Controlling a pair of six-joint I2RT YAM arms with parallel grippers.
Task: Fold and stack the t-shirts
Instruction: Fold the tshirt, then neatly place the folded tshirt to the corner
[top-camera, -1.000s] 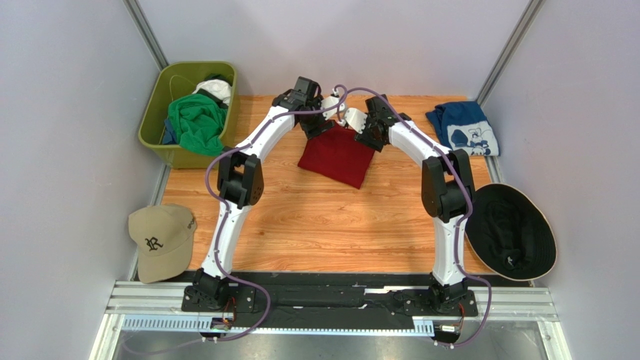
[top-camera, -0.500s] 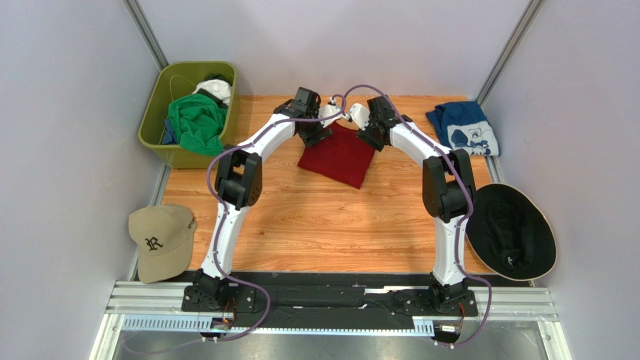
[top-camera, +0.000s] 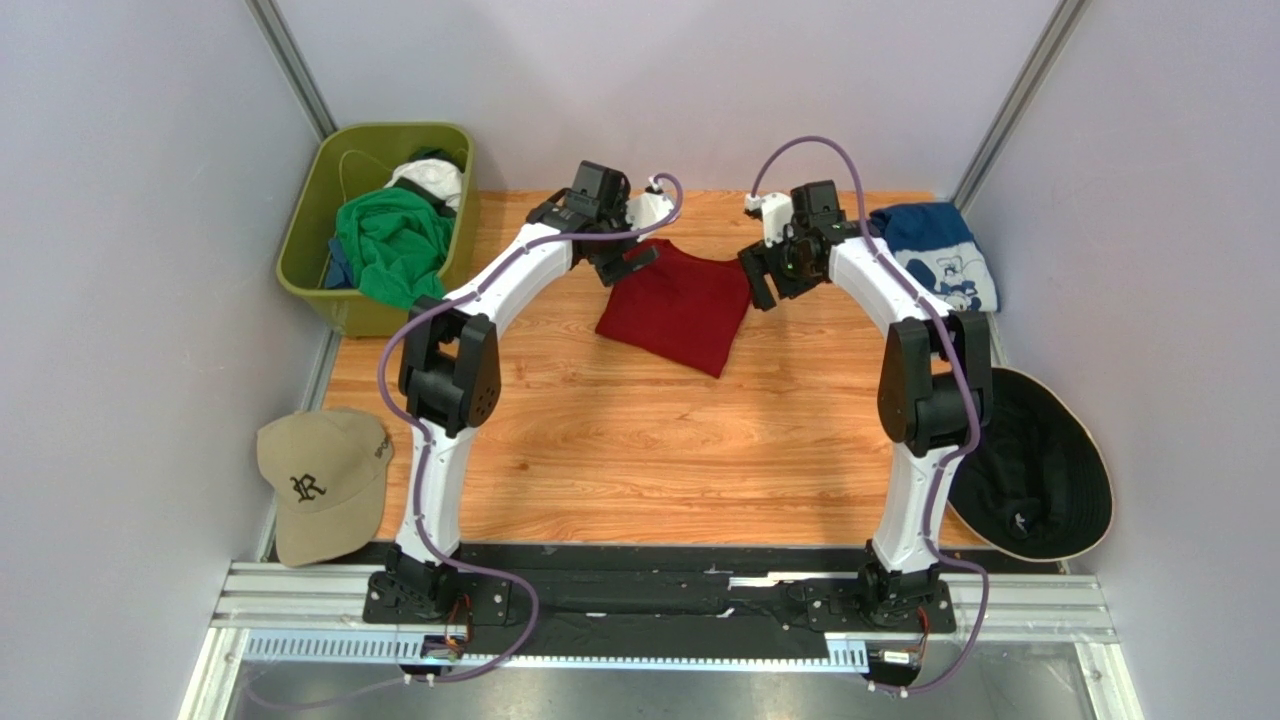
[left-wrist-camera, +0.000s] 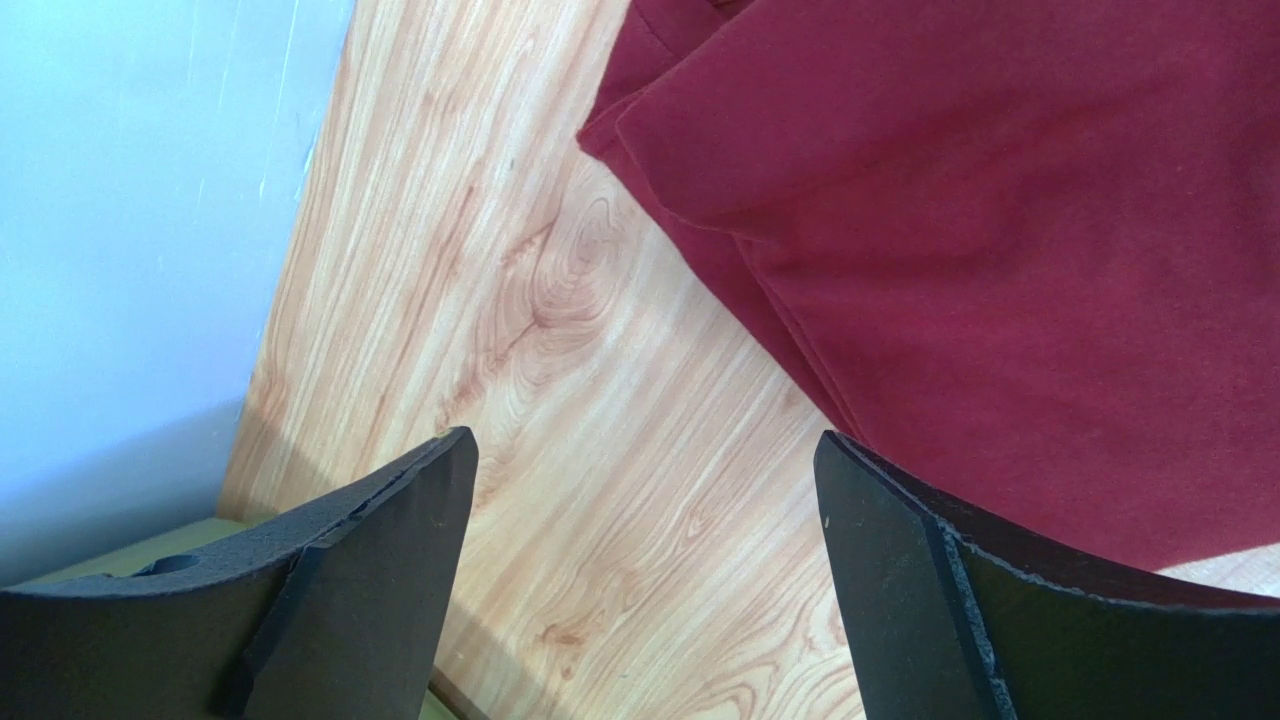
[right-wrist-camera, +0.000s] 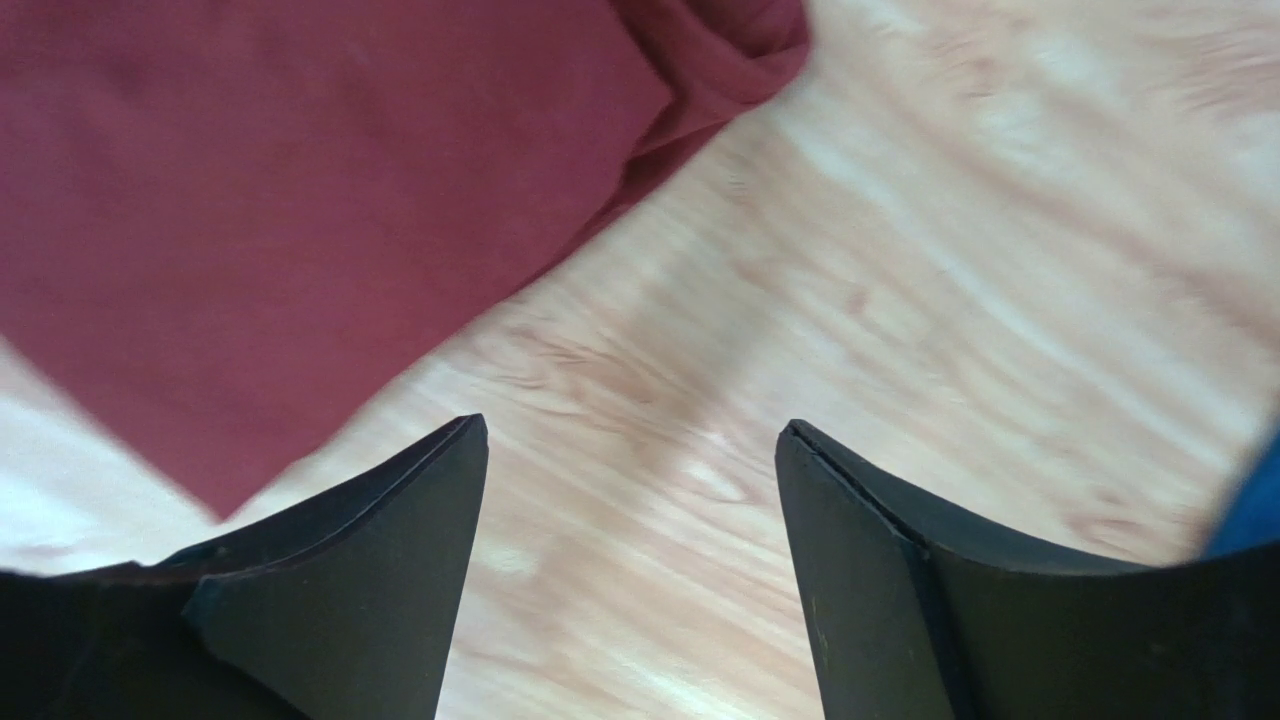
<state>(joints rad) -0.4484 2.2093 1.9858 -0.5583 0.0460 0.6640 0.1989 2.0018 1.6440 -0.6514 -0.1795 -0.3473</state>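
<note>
Spread and empty, flanking the folded dark red t-shirt (top-camera: 679, 308): left gripper (left-wrist-camera: 642, 443) at left, right gripper (right-wrist-camera: 631, 425) at right, nearer the navy-blue t-shirt (top-camera: 935, 255).

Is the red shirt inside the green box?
No, the red shirt lies on the wooden table, well apart from the green box at the far left corner.

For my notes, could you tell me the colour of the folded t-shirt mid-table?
The t-shirt is plain dark red; clearest from the top external view.
</note>
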